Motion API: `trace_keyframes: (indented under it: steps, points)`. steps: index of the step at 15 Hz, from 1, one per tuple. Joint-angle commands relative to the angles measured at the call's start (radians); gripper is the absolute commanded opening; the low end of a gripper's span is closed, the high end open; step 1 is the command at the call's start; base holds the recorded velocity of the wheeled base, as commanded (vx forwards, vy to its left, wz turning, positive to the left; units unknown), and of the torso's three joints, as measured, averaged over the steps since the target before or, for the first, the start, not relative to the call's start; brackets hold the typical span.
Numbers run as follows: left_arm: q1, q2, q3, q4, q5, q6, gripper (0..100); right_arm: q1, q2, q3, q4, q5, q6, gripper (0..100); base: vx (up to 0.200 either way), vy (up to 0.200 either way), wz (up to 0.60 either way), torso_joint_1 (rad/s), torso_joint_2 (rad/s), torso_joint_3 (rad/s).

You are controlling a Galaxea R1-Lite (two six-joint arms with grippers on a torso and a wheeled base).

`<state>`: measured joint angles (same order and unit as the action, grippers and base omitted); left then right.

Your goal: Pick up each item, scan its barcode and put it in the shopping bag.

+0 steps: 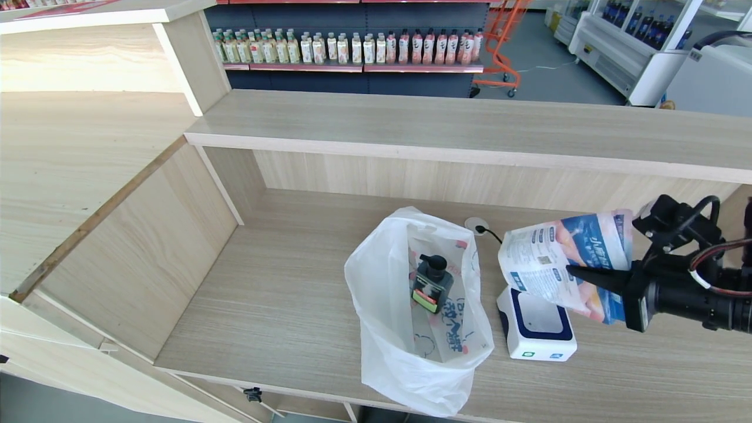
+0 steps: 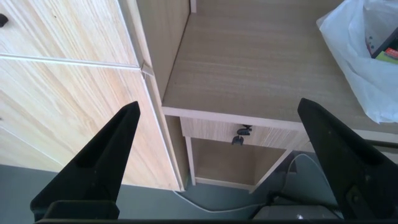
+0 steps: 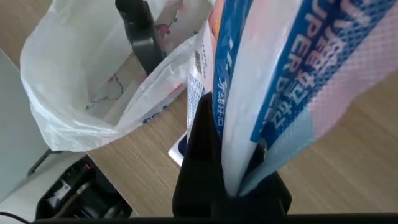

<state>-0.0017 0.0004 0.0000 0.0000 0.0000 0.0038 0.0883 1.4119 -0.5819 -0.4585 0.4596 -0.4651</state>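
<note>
A blue-and-white printed packet (image 1: 564,258) hangs above the white barcode scanner (image 1: 536,323), and my right gripper (image 1: 587,275) is shut on it from the right. Up close in the right wrist view the packet (image 3: 273,81) is pinched between my black fingers (image 3: 202,143). The white plastic shopping bag (image 1: 376,294) stands open left of the scanner, with a dark pump bottle (image 1: 433,283) inside it. The bag (image 3: 68,81) and the bottle (image 3: 140,31) lie left of the packet. My left gripper (image 2: 217,155) is open, well above the counter top, off its front left edge, holding nothing.
The counter (image 1: 276,305) is a recessed wooden bay with a raised ledge (image 1: 470,132) behind and a side wall (image 1: 135,247) on the left. A cable and round grommet (image 1: 477,225) sit behind the bag. Drawer fronts (image 2: 62,93) lie under the left gripper.
</note>
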Motion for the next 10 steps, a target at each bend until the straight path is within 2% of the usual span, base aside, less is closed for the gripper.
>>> trace_keyframes:
  steps: [1,3,4,5,7,10]
  points:
    - [0.0,0.0,0.0,0.0,0.0,-0.001,100,0.149,-0.013,-0.059,-0.002,-0.073,0.296,0,0.0,0.0,0.0,0.0,0.0,0.0]
    - [0.0,0.0,0.0,0.0,0.0,-0.001,100,0.266,-0.008,-0.075,-0.002,-0.125,0.533,0,0.0,0.0,0.0,0.0,0.0,0.0]
    - [0.0,0.0,0.0,0.0,0.0,0.001,100,0.289,-0.005,-0.076,-0.002,-0.128,0.572,0,0.0,0.0,0.0,0.0,0.0,0.0]
    - [0.0,0.0,0.0,0.0,0.0,-0.001,100,0.353,0.004,-0.078,0.001,-0.131,0.684,0,0.0,0.0,0.0,0.0,0.0,0.0]
    - [0.0,0.0,0.0,0.0,0.0,-0.001,100,0.395,0.016,-0.078,0.07,-0.134,0.758,0,0.0,0.0,0.0,0.0,0.0,0.0]
    - [0.0,0.0,0.0,0.0,0.0,-0.001,100,0.398,0.024,-0.07,0.139,-0.133,0.833,0,0.0,0.0,0.0,0.0,0.0,0.0]
